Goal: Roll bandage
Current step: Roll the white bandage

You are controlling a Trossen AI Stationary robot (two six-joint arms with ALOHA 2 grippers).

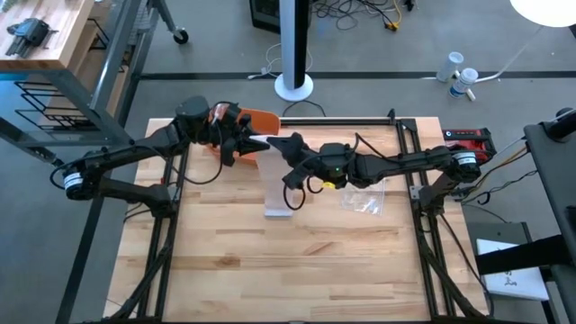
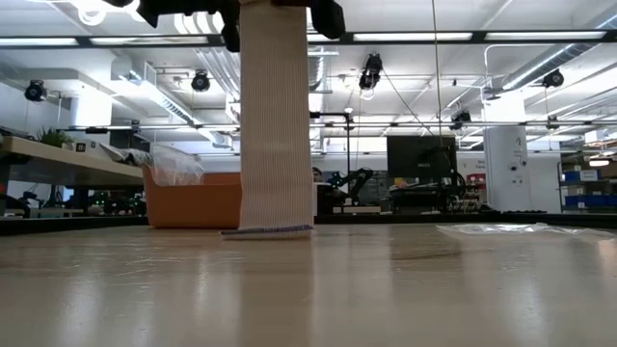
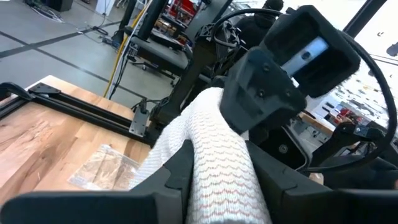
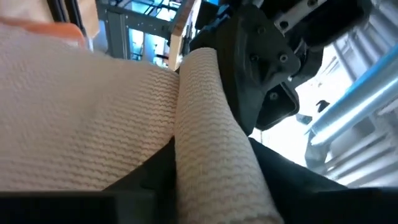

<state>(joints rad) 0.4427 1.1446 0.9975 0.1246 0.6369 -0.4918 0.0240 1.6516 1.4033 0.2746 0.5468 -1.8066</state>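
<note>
The bandage hangs as a long strip, its upper end rolled and held high between both arms, its tail touching the table — long axis straight up and down. The left gripper and right gripper meet at that roll from opposite sides, each pinching it. Beyond the bandage sits an orange bin; a clear plastic wrapper lies beside it, under the right arm — nothing blocks the strip.

The left gripper clamps the white bandage, the right gripper meeting it above the wooden table.
</note>
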